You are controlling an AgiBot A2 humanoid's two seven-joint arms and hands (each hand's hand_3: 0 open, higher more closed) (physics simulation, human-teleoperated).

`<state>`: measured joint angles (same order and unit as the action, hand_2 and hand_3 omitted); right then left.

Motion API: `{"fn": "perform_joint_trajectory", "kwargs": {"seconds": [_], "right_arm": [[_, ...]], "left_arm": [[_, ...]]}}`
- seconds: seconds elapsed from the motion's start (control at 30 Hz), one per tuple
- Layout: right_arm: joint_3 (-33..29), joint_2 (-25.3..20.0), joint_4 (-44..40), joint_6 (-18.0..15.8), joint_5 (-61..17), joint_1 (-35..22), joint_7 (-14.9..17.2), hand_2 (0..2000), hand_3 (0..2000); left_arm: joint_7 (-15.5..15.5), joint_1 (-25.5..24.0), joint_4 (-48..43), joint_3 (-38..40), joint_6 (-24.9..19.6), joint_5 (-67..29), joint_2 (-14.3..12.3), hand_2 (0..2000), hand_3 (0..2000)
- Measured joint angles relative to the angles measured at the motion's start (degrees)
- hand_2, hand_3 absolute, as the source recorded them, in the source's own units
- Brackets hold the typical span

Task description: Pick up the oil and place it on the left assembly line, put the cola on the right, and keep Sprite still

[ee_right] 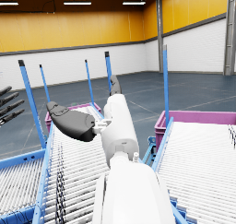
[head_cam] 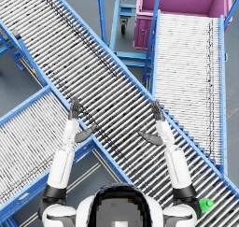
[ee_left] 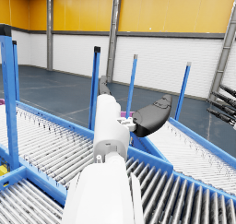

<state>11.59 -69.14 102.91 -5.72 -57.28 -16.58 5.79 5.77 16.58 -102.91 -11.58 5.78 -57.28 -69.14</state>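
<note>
Left hand [head_cam: 75,121] and right hand [head_cam: 158,123] above the middle roller belt [head_cam: 116,93], fingers straight, thumbs spread out, holding nothing, small green thing [head_cam: 206,204] well behind the right fingers, near that elbow

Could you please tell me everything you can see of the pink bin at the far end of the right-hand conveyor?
The pink bin is a large open-topped box with ribbed magenta walls that look like plastic. It stands upright at the far end of the right roller conveyor; whether the two touch cannot be told. A blue post crosses in front of it. Nothing shows in the visible part of its inside, and the picture's edge cuts off its far side.
</note>
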Motion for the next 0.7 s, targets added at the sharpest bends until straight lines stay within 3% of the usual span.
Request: {"fn": "perform_joint_trajectory", "kwargs": {"seconds": [0.7], "right_arm": [[0.0,0.0,0.0,0.0,0.0,0.0,0.0,0,0]], "left_arm": [[0.0,0.0,0.0,0.0,0.0,0.0,0.0,0,0]]}}
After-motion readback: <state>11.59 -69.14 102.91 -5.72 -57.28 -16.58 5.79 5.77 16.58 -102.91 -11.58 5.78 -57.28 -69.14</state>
